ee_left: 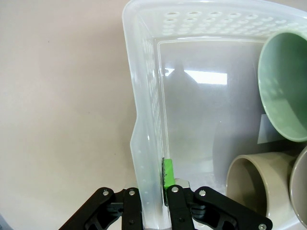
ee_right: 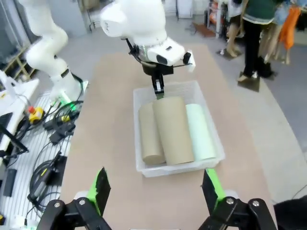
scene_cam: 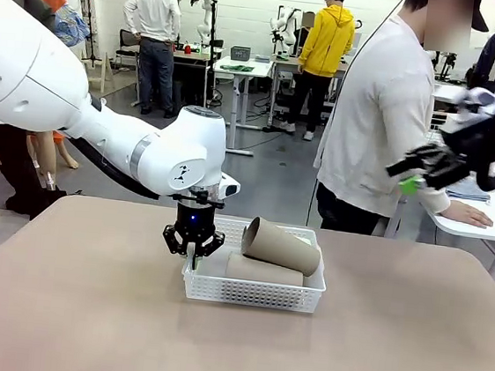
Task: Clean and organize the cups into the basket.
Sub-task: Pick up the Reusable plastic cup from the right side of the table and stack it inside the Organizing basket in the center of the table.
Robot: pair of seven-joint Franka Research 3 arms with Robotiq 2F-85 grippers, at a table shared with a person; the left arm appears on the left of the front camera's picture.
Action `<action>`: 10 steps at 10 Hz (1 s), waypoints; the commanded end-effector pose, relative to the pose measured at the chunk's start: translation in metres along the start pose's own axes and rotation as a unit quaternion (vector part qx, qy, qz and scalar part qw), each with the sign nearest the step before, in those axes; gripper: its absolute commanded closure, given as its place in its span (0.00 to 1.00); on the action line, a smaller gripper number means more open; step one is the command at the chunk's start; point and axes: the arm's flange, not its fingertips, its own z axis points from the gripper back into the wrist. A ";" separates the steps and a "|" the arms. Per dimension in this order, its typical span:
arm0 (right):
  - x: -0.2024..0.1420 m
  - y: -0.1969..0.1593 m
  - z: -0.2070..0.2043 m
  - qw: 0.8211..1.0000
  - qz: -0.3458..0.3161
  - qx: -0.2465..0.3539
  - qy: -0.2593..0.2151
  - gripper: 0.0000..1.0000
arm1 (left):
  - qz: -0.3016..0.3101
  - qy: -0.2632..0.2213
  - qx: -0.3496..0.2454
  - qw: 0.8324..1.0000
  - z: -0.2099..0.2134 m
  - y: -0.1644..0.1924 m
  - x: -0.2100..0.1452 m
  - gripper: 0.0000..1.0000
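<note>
- Left gripper (scene_cam: 192, 249) clenched on the basket (scene_cam: 252, 292) wall, one finger (ee_left: 168, 173) inside, the other outside, at the basket's left end in the front view
- Right gripper (ee_right: 157, 188) released, jaws spread wide, raised well above the table (scene_cam: 84, 310) and apart from everything, looking down on the basket
- All three cups lying on their sides inside the basket: two tan cups (ee_right: 171, 128) side by side, mint cup (ee_right: 200, 132) along the far side from the left arm's pinch
- In the front view, one tan cup (scene_cam: 282, 245) propped on top of the other, tilted, mouth toward the left gripper, rising above the rim
- Judged late in the task: cups in, basket perhaps about to be shifted or let go
- Risk: thin, flexible wall held at one end only; a pull or lift from there could bend it, tip the basket or slip the grip
- Risk: propped tan cup unsteady; a jerk could roll it over the rim onto the table
- Risk: cups loose and round, so likely to roll and knock together if the basket slides quickly
- Person's hand (scene_cam: 468, 213) resting on another table beyond, well clear of the basket
</note>
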 end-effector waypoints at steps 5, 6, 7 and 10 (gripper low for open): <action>-0.069 0.055 0.038 0.992 -0.009 -0.058 -0.108 0.00 | -0.004 0.000 0.002 1.000 -0.002 0.000 -0.001 1.00; -0.070 0.047 0.034 0.991 -0.017 -0.070 -0.113 0.00 | -0.004 0.000 0.002 1.000 -0.002 0.000 -0.001 1.00; -0.071 0.057 0.049 0.994 -0.010 -0.047 -0.093 0.00 | -0.004 0.000 0.002 1.000 -0.002 0.000 -0.001 1.00; -0.071 0.057 0.049 0.994 -0.010 -0.047 -0.093 0.00 | -0.004 0.000 0.002 1.000 -0.002 0.000 -0.001 1.00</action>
